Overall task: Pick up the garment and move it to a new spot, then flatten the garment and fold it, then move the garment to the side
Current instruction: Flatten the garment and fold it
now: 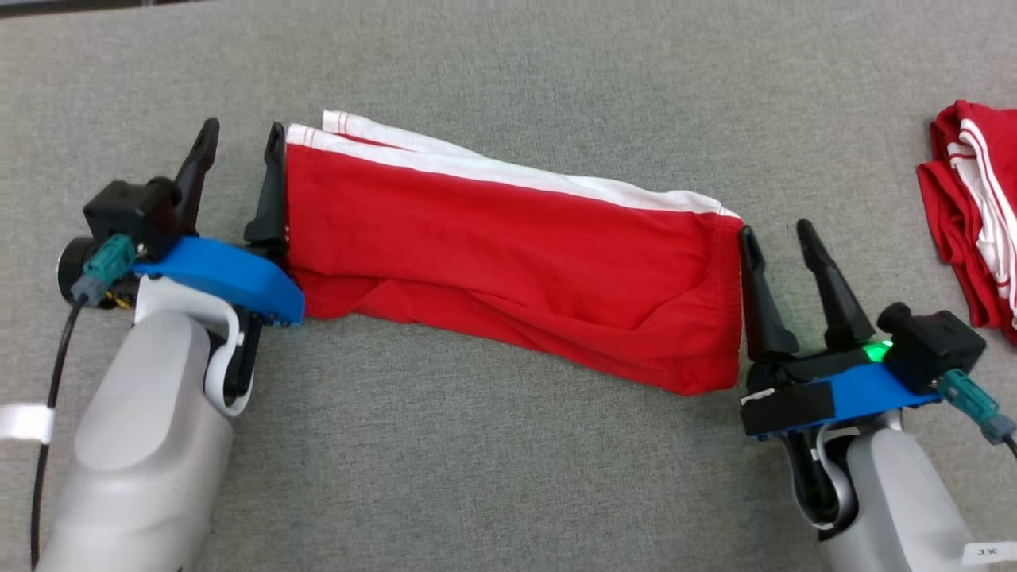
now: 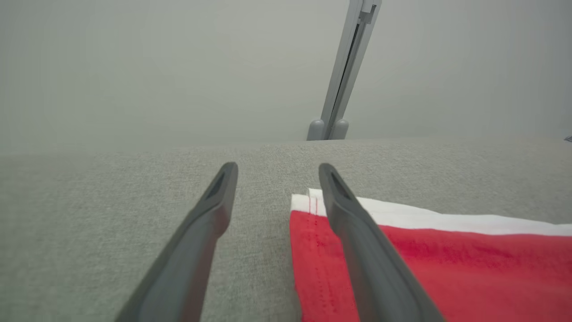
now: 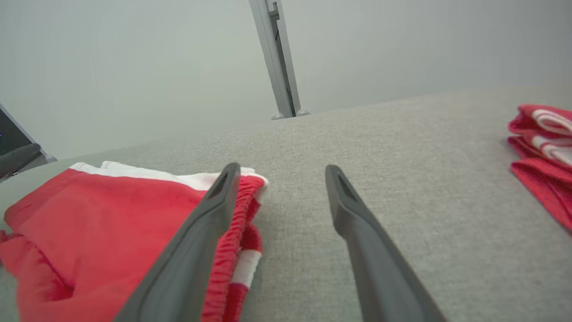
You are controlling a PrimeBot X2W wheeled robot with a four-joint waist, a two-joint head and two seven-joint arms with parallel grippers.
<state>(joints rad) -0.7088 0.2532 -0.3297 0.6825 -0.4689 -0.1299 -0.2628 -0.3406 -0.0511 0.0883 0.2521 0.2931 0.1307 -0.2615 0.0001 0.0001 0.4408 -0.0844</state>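
The garment (image 1: pixel 508 254) is a pair of red shorts with white side stripes, lying folded in a long band across the grey table. My left gripper (image 1: pixel 242 135) stands open at its left end, with the inner finger against the hem and bare cloth-covered table between the fingers. In the left wrist view the garment (image 2: pixel 447 264) lies under the right finger of that gripper (image 2: pixel 278 172). My right gripper (image 1: pixel 777 232) is open at the waistband end, its inner finger touching the edge. In the right wrist view the gripper (image 3: pixel 279 172) frames bare table beside the garment (image 3: pixel 111 219).
A second red and white garment (image 1: pixel 973 214) lies folded at the table's right edge, also the pile (image 3: pixel 543 147) in the right wrist view. A grey metal post (image 2: pixel 346 71) rises beyond the table's far edge. Grey tabletop (image 1: pixel 508 63) spreads behind the shorts.
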